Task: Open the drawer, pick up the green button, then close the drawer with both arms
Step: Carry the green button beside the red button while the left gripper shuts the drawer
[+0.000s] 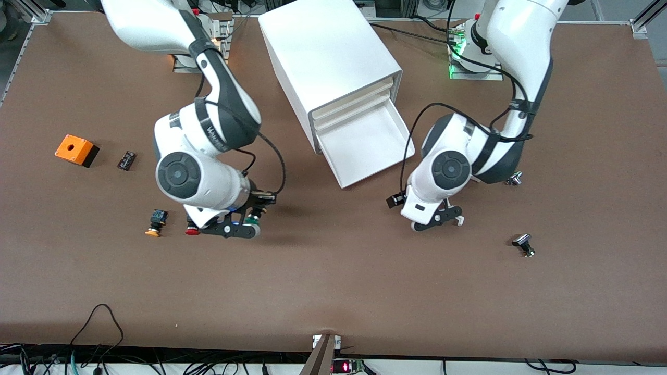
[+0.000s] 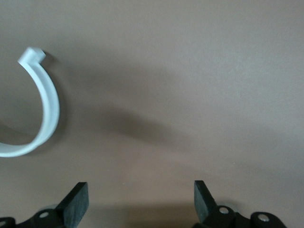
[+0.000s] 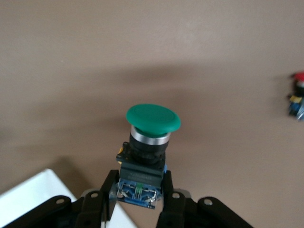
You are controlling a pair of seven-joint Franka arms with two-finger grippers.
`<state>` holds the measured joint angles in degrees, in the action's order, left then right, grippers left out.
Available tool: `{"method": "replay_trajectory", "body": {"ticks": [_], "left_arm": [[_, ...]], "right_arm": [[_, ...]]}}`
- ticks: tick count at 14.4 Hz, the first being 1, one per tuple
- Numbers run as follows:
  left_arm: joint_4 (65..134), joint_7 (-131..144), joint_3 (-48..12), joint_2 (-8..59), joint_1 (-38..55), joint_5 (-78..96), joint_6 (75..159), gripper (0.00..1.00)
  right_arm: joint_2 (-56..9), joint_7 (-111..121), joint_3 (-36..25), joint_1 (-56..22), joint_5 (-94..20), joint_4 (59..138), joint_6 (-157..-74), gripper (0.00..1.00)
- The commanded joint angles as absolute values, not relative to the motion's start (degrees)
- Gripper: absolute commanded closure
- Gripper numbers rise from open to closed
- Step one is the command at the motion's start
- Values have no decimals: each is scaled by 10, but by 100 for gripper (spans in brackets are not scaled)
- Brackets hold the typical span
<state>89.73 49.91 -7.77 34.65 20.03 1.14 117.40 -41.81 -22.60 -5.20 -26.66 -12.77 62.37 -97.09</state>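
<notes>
Between the right tool's (image 3: 140, 199) clenched fingers, above the desk (image 1: 333, 291): green button (image 3: 151, 142), domed green cap, silver collar, black body, blue rear. Over bare desk near the open drawer (image 1: 365, 148): left tool (image 2: 140, 204), released, empty.

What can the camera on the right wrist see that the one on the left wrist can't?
Only the right wrist view shows the green button gripped in the right pincer, and a red-capped button farther off. Only the left wrist view shows the open, empty left pincer and a curved white strip. Both show the brown table.
</notes>
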Motion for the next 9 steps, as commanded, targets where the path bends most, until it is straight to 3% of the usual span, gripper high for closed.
{"method": "replay_trajectory", "body": {"ticks": [1, 4, 9], "left_arm": [[986, 532, -73, 314, 221, 6, 1258, 4], [1048, 555, -76, 295, 228, 6, 1326, 4], [1070, 582, -82, 295, 272, 6, 1325, 4]], "right_arm": [[-395, -94, -50, -230, -142, 685, -986, 100], [-387, -14, -53, -200, -141, 753, -1040, 100], [-366, 61, -61, -199, -141, 899, -1199, 100]]}}
